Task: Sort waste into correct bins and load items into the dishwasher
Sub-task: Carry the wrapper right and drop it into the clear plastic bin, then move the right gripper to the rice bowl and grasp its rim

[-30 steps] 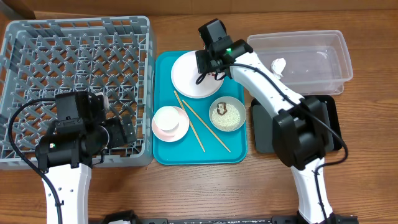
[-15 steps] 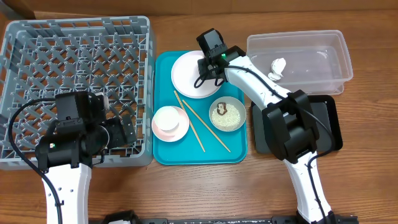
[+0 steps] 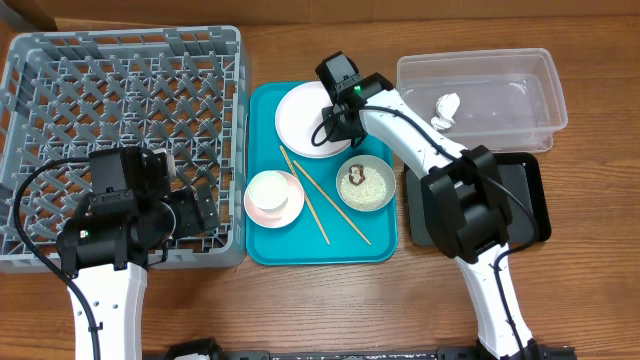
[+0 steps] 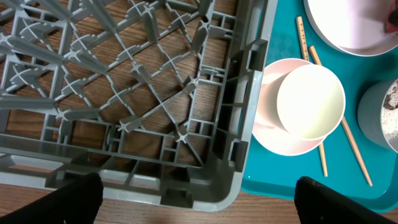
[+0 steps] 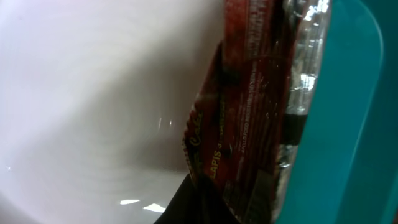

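While the left claw (image 3: 192, 213) hangs over the grey dish rack (image 3: 125, 36), its two dark fingers (image 4: 74, 200) are spread wide and hold nothing. It is above the rack's corner at 4 o'clock. Just to the right lies a flat teal tray (image 3: 380, 245). On it, at 8 o'clock, sits a pinkish-white saucer (image 3: 287, 211) with a small white cup (image 3: 268, 190) on it. Two thin chopsticks (image 3: 322, 205) lie slanted across the middle, from 11 o'clock down to 5 o'clock. A white plate (image 3: 298, 125) sits at 12 o'clock. A grey-green bowl (image 3: 385, 195) at 3 o'clock holds white rice (image 3: 373, 186) and a small brown lump (image 3: 352, 179). The right claw (image 3: 338, 125) is at the plate's 3 o'clock edge. Right in front of its camera is the red wrapper (image 5: 249, 124), lying half on the plate's rim and half on the teal tray. I cannot tell if the claw is pinching it. Farther right, at 2 o'clock on the table, is the clear tub (image 3: 510, 128) with a crumpled white scrap (image 3: 446, 104) in it. At its 6 o'clock side, the black tray (image 3: 532, 200) lies partly under the right arm.
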### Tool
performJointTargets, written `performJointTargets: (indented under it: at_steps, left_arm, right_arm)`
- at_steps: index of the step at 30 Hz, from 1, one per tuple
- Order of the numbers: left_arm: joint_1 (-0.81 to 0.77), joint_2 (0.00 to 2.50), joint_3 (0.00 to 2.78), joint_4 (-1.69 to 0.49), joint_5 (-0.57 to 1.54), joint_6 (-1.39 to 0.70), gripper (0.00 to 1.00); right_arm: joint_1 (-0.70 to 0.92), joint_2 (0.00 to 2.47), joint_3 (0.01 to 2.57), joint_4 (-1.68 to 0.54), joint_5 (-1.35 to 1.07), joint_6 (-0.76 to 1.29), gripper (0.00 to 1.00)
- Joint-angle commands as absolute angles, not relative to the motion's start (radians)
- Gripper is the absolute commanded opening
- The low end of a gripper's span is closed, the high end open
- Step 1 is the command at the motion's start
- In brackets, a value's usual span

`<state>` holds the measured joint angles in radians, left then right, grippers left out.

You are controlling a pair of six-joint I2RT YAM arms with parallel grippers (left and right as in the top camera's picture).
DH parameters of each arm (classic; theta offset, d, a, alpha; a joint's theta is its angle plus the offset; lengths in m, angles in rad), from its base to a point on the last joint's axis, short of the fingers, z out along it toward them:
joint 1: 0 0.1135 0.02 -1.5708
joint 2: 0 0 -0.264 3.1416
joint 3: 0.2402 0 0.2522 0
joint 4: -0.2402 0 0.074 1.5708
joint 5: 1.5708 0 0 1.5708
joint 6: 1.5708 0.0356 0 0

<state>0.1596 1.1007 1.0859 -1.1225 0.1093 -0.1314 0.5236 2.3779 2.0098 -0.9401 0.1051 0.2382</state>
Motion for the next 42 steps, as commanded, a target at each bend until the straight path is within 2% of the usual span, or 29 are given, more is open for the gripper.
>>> performJointTargets:
  at_steps: [1, 8, 17, 25, 28, 30, 31, 34, 42]
  left_arm:
    - [0.166, 1.1, 1.111, -1.121, 0.123, -0.119, 1.0]
    - [0.166, 1.1, 1.111, -1.122, 0.123, -0.119, 1.0]
    - [0.166, 1.1, 1.111, -1.122, 0.123, -0.12, 1.0]
    - [0.166, 1.1, 1.111, -1.122, 0.123, -0.12, 1.0]
    - [0.166, 1.1, 1.111, -1.122, 0.123, -0.12, 1.0]
    - [0.166, 1.1, 1.111, -1.121, 0.123, -0.12, 1.0]
    - [0.166, 1.1, 1.111, -1.121, 0.123, -0.12, 1.0]
    - [0.166, 1.1, 1.111, -1.118, 0.123, -0.12, 1.0]
    - [0.166, 1.1, 1.111, -1.118, 0.123, -0.12, 1.0]
  right_arm:
    - [0.526, 2.254, 2.098, -0.957, 0.111, 0.24, 0.04]
    - [0.487, 2.076, 2.109, -0.992, 0.115, 0.312, 0.04]
    - [0.274, 2.033, 2.091, -1.233, 0.106, 0.664, 0.04]
    - [0.154, 2.033, 2.032, -1.24, 0.046, 0.666, 0.06]
    - [0.143, 2.031, 2.037, -1.235, 0.044, 0.62, 0.21]
    - [0.136, 2.027, 2.056, -1.237, 0.033, 0.577, 0.41]
    - [0.133, 2.023, 2.063, -1.236, 0.02, 0.559, 0.54]
    - [0.11, 1.99, 2.073, -1.246, -0.012, 0.537, 0.65]
    - [-0.007, 1.904, 2.073, -1.442, -0.162, 0.419, 0.71]
